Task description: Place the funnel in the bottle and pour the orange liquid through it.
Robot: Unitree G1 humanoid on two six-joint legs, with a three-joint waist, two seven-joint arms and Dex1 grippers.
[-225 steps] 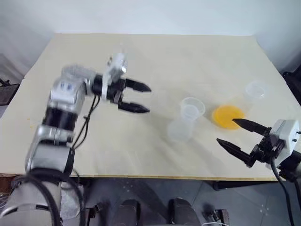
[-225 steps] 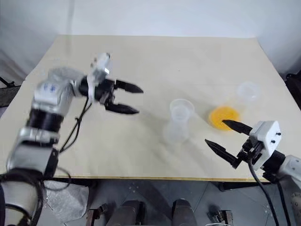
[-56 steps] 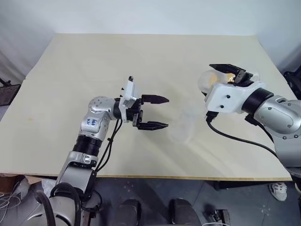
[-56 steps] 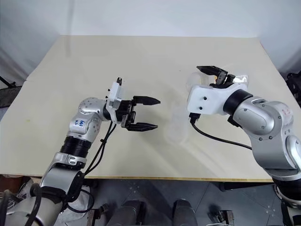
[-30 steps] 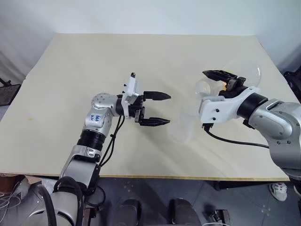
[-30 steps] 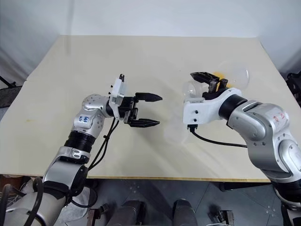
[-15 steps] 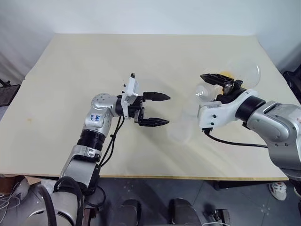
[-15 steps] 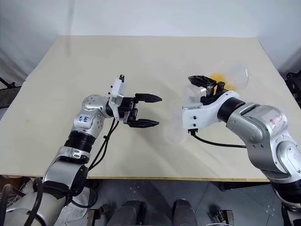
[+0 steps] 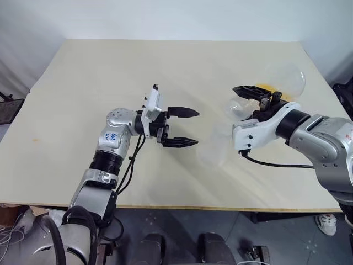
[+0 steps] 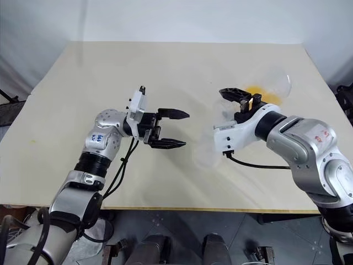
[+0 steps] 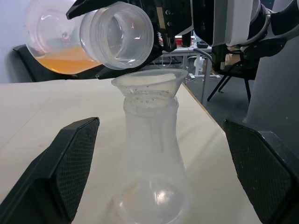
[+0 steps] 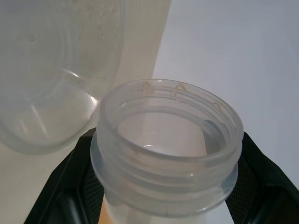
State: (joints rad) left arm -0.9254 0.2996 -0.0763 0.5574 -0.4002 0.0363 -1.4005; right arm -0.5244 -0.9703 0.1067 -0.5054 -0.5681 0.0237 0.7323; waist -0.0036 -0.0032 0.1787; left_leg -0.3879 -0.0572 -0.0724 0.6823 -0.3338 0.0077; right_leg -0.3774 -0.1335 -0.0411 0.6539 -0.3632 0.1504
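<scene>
Funnel [image 11: 149,82] already seated in bottle [image 11: 150,158], which stands mid-table at about 3 o'clock of the left gripper [image 9: 186,127]. Right gripper [image 9: 259,96] is clamped on the flask [image 11: 88,31] neck; over the last second the flask has held steady, mouth now just above the funnel at its 11 o'clock. Orange liquid [image 11: 65,60] sits in the flask belly, nothing flowing yet. Left gripper spread wide, empty, flanking the bottle without touching. Pour looks imminent; more tilt needed.

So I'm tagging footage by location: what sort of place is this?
Probably a robotics lab or test room: a bare pale table against a plain wall, a clear flask with a funnel, and office chairs and desks behind.
</scene>
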